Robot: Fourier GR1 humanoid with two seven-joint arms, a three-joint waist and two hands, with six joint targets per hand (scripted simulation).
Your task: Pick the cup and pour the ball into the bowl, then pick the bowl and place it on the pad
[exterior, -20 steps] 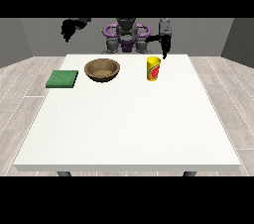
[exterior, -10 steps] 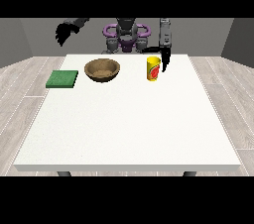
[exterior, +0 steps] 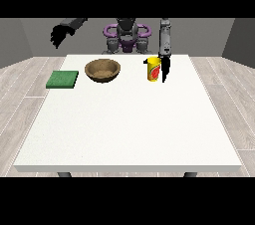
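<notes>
At the view's right, our hand (exterior: 164, 67) hangs with its fingers (exterior: 164, 76) pointing down at the table (exterior: 129, 119), just beside the cup (exterior: 154, 68). We cannot tell whether those fingers are apart or together, nor whether they touch the cup. We judge the hand sits there to take the cup from its side, since the pour comes first. The cup stands upright on the table; the ball is not visible. Across the cup from the fingers, a little apart, sits the bowl (exterior: 102, 69), and farther that way the green pad (exterior: 63, 79). The arm above drops nearly straight down. Our other hand (exterior: 60, 35), at the view's left, is raised well off the table, idle, its fingers unclear.
</notes>
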